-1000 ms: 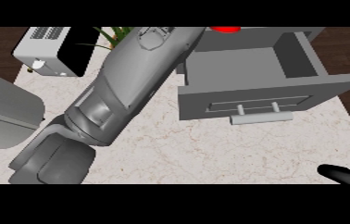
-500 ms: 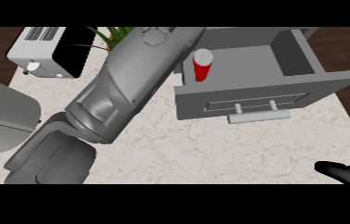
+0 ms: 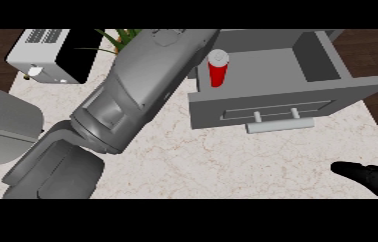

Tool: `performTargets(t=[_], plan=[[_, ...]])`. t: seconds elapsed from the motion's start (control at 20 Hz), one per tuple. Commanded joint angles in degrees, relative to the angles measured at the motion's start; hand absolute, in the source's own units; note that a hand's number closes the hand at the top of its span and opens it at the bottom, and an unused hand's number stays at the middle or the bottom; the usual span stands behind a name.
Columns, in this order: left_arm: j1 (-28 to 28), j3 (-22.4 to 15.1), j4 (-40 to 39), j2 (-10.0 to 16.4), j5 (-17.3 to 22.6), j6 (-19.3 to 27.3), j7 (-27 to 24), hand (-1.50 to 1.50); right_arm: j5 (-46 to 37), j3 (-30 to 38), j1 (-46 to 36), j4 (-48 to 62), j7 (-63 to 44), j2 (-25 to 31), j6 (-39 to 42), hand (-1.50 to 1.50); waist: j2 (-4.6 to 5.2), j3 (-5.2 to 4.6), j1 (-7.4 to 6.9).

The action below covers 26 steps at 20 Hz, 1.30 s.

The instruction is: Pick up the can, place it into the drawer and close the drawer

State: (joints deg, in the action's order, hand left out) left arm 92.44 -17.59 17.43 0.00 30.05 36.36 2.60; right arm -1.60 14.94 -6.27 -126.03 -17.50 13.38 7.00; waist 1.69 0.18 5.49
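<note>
Pale marble counter (image 3: 221,161) w/ white toaster (image 3: 37,61) at far-left corner, green plant (image 3: 118,37) next to it, grey drawer unit (image 3: 280,103) on right, open.

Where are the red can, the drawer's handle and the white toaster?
can (image 3: 218,76): head view, on its red side wall.
drawer handle (image 3: 275,125): head view, middle of its bar.
toaster (image 3: 40,53): head view, on its white top face.
</note>
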Motion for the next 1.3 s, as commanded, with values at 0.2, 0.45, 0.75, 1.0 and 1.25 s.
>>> performTargets(t=[0.2, 0.45, 0.75, 1.0, 1.25], plan=[[0.14, 1.12, 0.5, 0.0, 4.16, 1.18, -2.76, -1.5, -14.08, -6.85, -6.47, 4.46, 3.01, 5.87, 1.53, -1.5, 0.14, -0.07, -0.74], [2.15, 0.87, -0.19, 0.0, 5.23, 1.59, -2.36, -1.5, -25.71, -13.27, -8.45, 11.23, 7.18, 5.94, -1.01, -1.5, 0.05, -0.04, -1.84], [1.3, 0.59, -1.78, 0.0, 4.35, -0.13, -4.01, -1.5, -38.06, -20.38, -10.67, 23.42, 11.99, 4.15, -6.87, -1.5, -0.26, -0.06, -3.96], [0.76, 0.64, -1.7, 1.74, 3.46, -2.53, -3.56, -1.5, -43.54, -21.63, -17.42, 33.67, 11.83, 4.84, -7.83, -1.5, -0.83, -0.14, -5.24], [-0.2, 2.39, -0.48, 0.66, 4.16, -1.99, -3.33, -1.5, -51.11, -24.67, -21.71, 48.23, 15.65, 0.37, -16.54, -1.5, -0.92, -0.13, -6.26]])
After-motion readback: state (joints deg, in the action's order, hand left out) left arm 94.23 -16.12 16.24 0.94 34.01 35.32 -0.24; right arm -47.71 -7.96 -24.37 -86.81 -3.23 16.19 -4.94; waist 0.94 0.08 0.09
